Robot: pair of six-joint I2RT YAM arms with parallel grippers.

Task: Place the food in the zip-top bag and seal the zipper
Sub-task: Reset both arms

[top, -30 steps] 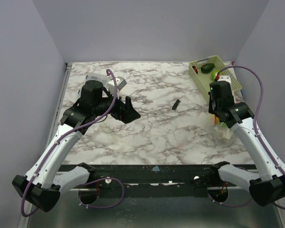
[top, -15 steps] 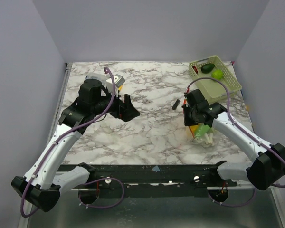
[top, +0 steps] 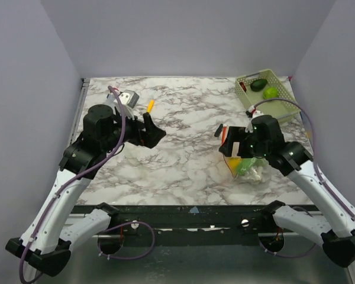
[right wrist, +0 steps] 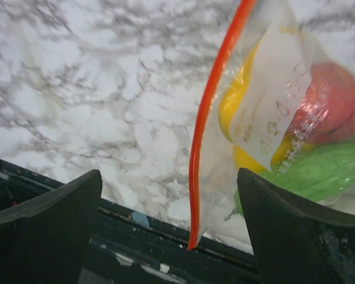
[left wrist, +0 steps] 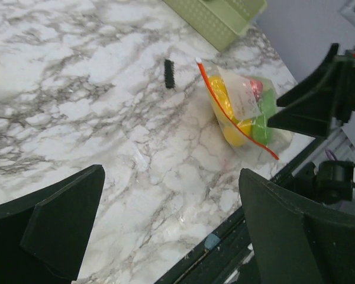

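Observation:
The zip-top bag (top: 247,164) lies on the marble table at the front right. Inside it sits the food (right wrist: 237,112): a yellow piece, a red one (right wrist: 334,100) and a green one (right wrist: 322,171). Its zipper (right wrist: 210,118) shows as one orange-red line, running from the bag's far corner to its near one (left wrist: 236,109). My right gripper (right wrist: 168,177) stands open well above the bag, touching nothing. My left gripper (left wrist: 171,177) hangs open and empty over the table's left half (top: 152,132), well apart from the bag.
A pale green basket (top: 287,94) at the back right holds a dark green fruit (top: 258,84) and a lime (top: 271,92). A small black piece (left wrist: 168,73) lies beyond the bag. A yellow-orange stick (top: 150,106) and a grey block (top: 129,97) lie at the back left.
The right arm carried the bag from the right edge towards the middle, then its gripper opened and let the bag go. The left arm swung a little to the left.

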